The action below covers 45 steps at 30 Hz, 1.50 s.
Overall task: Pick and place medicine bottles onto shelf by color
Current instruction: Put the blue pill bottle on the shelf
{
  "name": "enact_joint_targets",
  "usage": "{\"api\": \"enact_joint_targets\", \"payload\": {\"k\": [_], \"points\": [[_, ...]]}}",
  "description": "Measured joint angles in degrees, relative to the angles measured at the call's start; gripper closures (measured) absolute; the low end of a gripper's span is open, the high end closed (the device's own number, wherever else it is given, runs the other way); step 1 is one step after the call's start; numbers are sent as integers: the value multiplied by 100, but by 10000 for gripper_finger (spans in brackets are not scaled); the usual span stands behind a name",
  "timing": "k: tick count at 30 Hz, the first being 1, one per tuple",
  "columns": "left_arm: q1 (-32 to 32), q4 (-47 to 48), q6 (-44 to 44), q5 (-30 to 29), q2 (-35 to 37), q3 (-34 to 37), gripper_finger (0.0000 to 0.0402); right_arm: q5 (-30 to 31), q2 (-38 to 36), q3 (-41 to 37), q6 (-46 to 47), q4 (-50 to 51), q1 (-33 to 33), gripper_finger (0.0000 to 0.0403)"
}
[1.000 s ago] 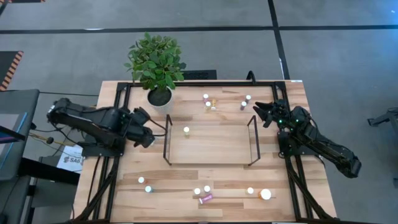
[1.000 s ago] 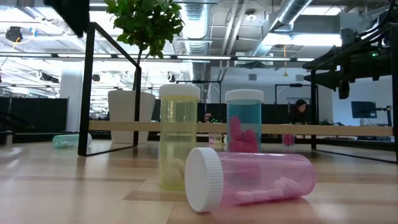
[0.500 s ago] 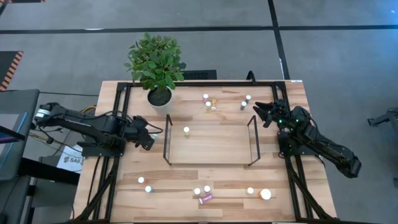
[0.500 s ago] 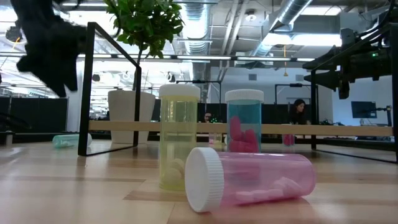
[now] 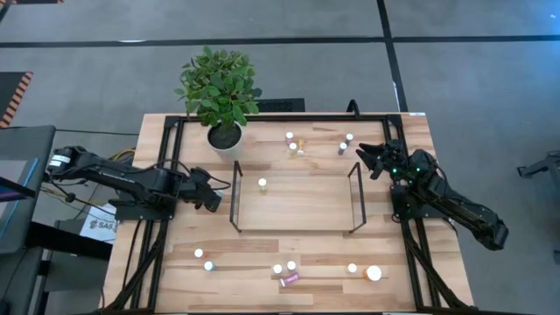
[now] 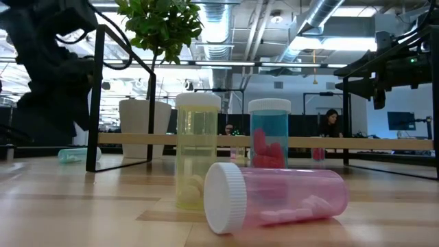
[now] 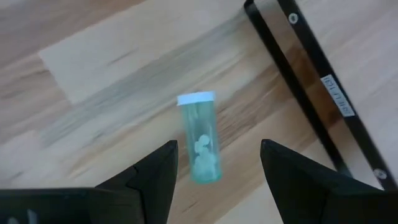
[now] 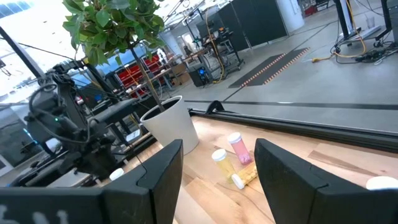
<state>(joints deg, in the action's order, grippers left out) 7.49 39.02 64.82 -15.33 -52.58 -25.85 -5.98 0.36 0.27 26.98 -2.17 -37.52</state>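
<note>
Lower and farther stretched than a second ago, the left arm now reaches across the left side of the light-wood table (image 5: 394, 289), and the left gripper (image 5: 213, 194) hangs just outside the shelf (image 5: 293, 206) at its left wire end, fingers spread over a teal bottle (image 7: 202, 140) that lies on its side on the planks, untouched. The right gripper (image 5: 367, 157) has not shifted: it sits by the shelf's far right corner, fingers apart and empty.

One white-capped bottle (image 5: 262, 184) stands on the shelf near its left end. A few bottles (image 5: 295, 144) cluster on the far edge beside the white plant pot (image 5: 225, 137); others are strung along the near edge, among them a pink bottle (image 6: 274, 195) lying down in front of an upright yellow bottle (image 6: 197, 151) and a teal-bodied one (image 6: 269, 134).

Grey floor surrounds the table. Beyond it lies an open workshop with exposed ceiling ducts, dark equipment racks and a person (image 6: 331, 123) in the distance.
</note>
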Motion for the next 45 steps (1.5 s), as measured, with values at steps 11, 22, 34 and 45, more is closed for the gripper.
{"api": "enact_joint_targets", "payload": {"k": [11,22,34,45], "points": [[0,-698,81,-144,-2,568,186,-1,0,-2,0,0,-1,179],[2,-1087,231,-9,-31,936,186,-1,0,0,0,2,0,179],[4,-1222,92,-95,-797,812,232,0,-1,-2,0,1,-1,179],[0,-840,426,-27,-816,604,313,0,0,0,0,0,0,179]]}}
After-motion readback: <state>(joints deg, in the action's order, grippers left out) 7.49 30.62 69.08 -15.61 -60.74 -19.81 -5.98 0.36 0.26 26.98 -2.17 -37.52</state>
